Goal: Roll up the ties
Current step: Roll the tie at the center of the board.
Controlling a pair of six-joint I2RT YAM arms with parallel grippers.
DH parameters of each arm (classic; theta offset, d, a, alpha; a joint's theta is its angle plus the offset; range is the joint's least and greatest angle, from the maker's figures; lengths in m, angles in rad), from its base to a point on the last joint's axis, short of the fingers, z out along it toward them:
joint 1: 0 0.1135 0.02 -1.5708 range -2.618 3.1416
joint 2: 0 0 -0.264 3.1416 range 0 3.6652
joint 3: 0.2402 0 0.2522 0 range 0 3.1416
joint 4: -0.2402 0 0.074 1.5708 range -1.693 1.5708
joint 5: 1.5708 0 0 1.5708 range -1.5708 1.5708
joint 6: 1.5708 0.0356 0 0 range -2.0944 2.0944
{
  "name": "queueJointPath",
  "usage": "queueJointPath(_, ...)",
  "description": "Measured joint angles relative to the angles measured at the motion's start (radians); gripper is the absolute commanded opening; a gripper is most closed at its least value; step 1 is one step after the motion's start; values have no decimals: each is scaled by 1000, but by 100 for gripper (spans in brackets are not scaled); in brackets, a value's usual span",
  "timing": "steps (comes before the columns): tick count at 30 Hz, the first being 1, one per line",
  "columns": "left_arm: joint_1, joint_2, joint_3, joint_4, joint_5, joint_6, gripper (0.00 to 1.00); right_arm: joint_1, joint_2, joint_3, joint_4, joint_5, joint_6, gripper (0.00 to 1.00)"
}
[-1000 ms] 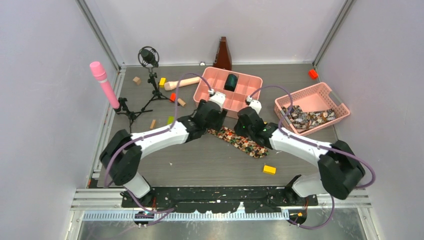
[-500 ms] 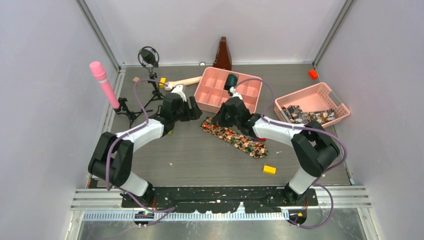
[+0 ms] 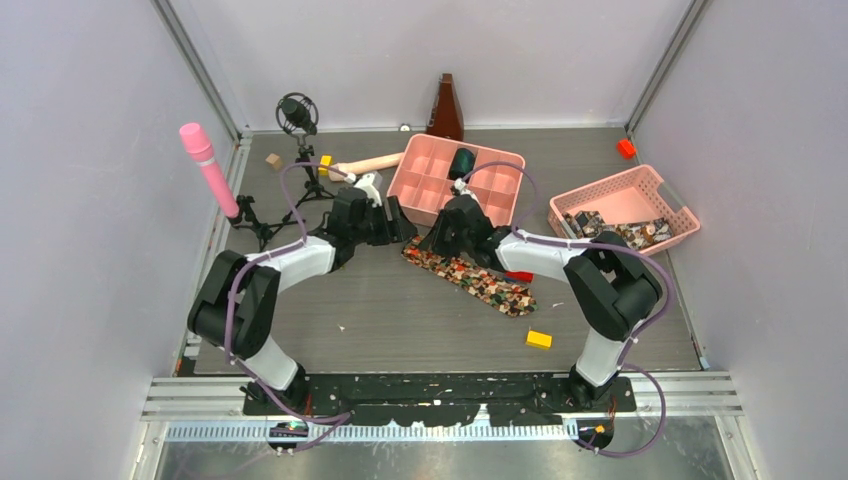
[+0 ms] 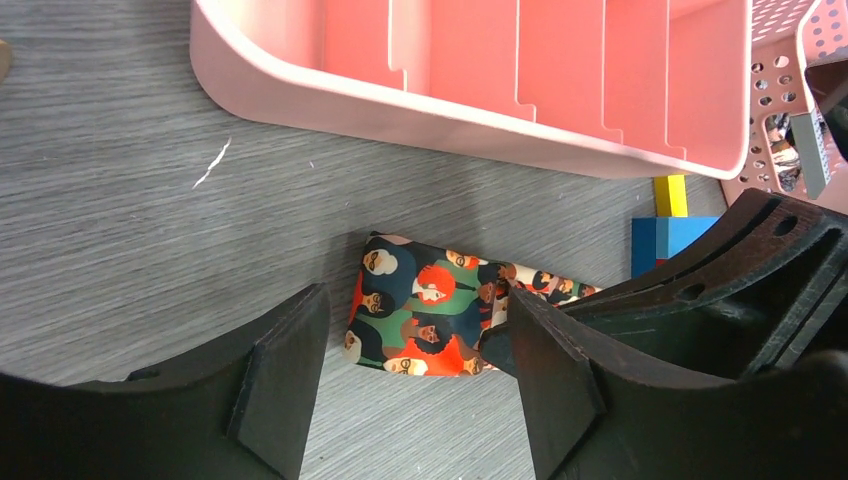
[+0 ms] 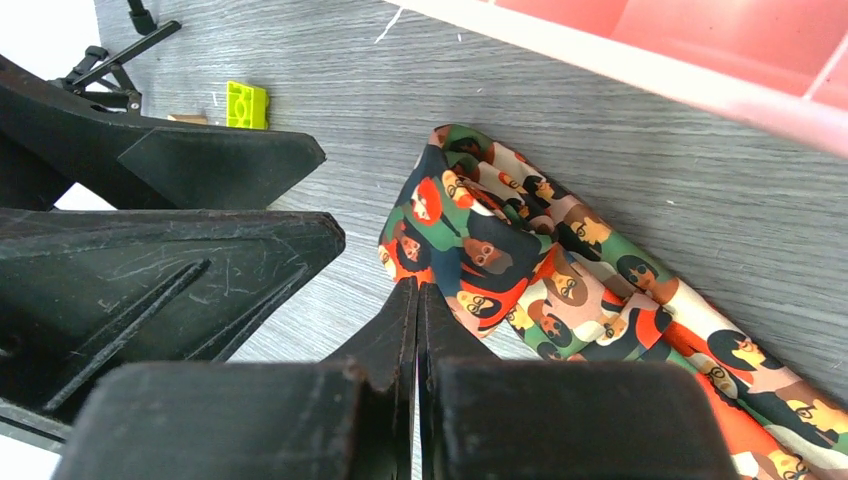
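One tie (image 3: 470,277) with a red, green and dark print lies flat and diagonal on the table. Its upper-left end is folded, just in front of the pink divided tray (image 3: 432,190). My left gripper (image 3: 397,229) is open just left of that end, which shows beyond its spread fingers in the left wrist view (image 4: 430,318). My right gripper (image 3: 436,240) is shut, its tips (image 5: 417,292) on the near edge of the tie's (image 5: 520,260) folded end. More ties (image 3: 612,233) lie in the pink basket (image 3: 655,186).
A dark roll (image 3: 461,162) sits in the tray. A yellow block (image 3: 539,339) and a red block (image 3: 518,276) lie near the tie's lower end. A microphone tripod (image 3: 300,150), pink cylinder (image 3: 208,170), wooden rod (image 3: 365,165) and small blocks stand left; a metronome (image 3: 447,105) stands behind.
Both grippers moved left and sank slightly near the tie's upper-left end. The left gripper drew off to the left, then came back beside the end.
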Motion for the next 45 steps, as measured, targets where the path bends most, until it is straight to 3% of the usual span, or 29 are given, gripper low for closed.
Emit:
queueJointPath(14,0,50,0,19,22,-2,67,-11,17,-4,-6,28,10,0)
queueJointPath(29,0,97,0,20,39,6,73,-11,19,-39,-8,27,19,0)
queueJointPath(45,0,165,6,45,179,28,70,-15,19,-63,-5,41,61,0)
